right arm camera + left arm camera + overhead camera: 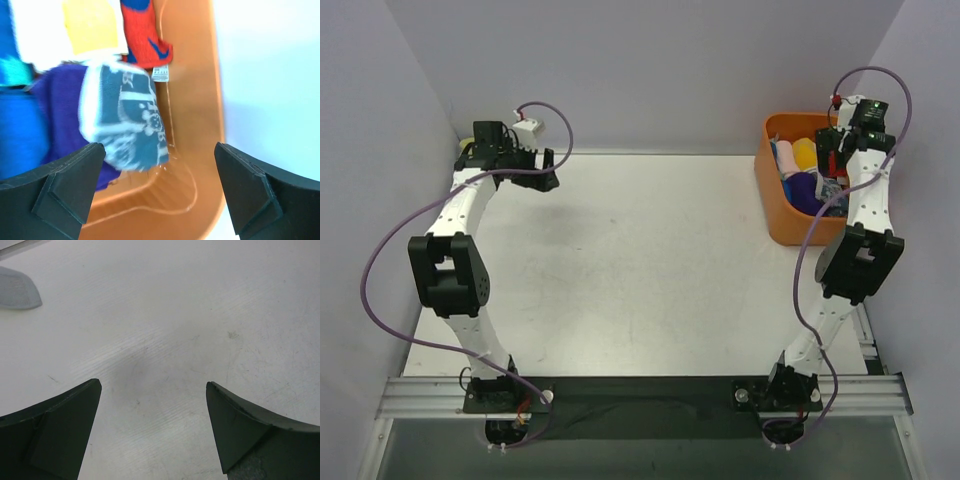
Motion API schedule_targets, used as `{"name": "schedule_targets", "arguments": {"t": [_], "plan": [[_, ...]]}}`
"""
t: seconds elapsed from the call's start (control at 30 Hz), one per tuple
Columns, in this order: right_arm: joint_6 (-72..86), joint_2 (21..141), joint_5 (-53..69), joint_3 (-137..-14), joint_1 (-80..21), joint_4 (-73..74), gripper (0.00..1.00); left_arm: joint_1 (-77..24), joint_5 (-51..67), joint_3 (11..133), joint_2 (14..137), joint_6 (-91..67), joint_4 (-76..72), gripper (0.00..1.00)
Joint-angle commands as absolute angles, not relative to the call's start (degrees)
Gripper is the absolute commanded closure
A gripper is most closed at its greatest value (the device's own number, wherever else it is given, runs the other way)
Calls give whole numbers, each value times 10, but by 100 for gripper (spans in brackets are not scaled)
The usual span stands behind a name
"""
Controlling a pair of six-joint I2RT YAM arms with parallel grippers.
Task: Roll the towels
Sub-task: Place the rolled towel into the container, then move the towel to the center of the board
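Here the blue-and-white patterned towel (127,117) lies bunched in the orange basket (200,100), on a purple cloth (60,105), with a yellow cloth (92,25) and a red cloth (145,35) beyond. The right gripper (157,150) hangs above it, fingers spread, empty. The left gripper (154,385), likewise spread, hovers over bare table (200,300) at the far left corner; the basket sits far right.

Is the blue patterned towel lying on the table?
No, the towel lies inside the basket, just below the open right tool.

Blue-and-white towel (125,120) inside orange basket (197,100)
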State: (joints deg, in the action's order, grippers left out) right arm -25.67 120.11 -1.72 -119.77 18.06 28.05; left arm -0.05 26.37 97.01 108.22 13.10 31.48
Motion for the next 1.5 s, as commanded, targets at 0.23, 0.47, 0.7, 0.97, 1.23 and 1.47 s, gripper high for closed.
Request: {"name": "schedule_targets", "arguments": {"t": [0.23, 0.47, 0.7, 0.97, 1.23, 1.47], "plan": [[-266, 1024, 11, -1096, 95, 299, 0, 59, 192, 1027, 1067, 62, 313, 3], [-222, 955, 102, -1023, 12, 343, 0, 78, 108, 1105, 1144, 115, 330, 3], [-223, 938, 170, -960, -59, 392, 0, 83, 49, 1243, 1287, 125, 331, 8], [-220, 954, 172, -942, -78, 425, 0, 83, 39, 1443, 1474, 100, 314, 13], [-229, 960, 142, -947, -78, 425, 0, 80, 85, 1453, 1536, 33, 227, 25], [-245, 958, 116, -943, -77, 426, 0, 78, 95, 1461, 1578, -13, 149, 46]]}}
